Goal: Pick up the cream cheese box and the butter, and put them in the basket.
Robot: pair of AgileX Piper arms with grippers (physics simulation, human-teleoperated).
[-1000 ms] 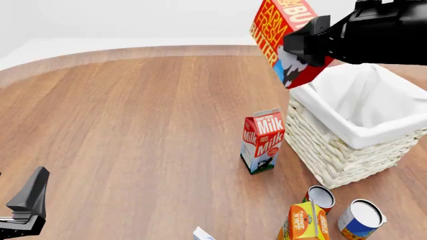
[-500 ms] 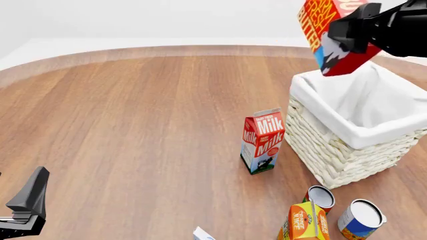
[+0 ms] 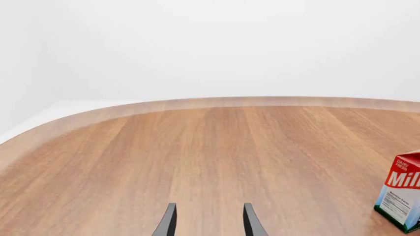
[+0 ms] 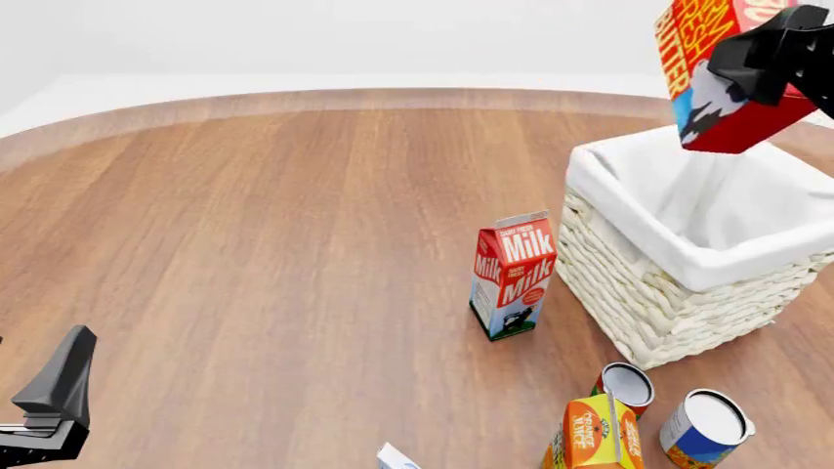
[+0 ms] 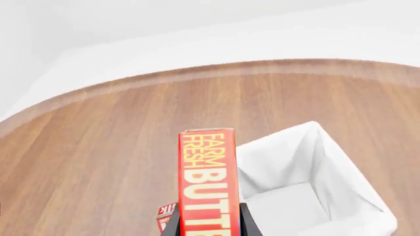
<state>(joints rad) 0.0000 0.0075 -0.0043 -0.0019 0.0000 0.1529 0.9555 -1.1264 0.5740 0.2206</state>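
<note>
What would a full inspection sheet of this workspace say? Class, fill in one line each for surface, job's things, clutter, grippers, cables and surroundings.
Surface: round wooden table, no spills seen.
Job's things: butter held in the air over the basket; basket's white lining shows nothing inside; a white corner at the front view's bottom edge may be the cream cheese box, too cropped to tell.
Clutter: milk carton upright beside the basket; juice carton and two cans in front of the basket.
Grippers: right gripper shut on the butter; left gripper open, holding nothing, low near the table's near edge.
Cables: nothing seen.
Surroundings: plain white backdrop, nothing else seen.
</note>
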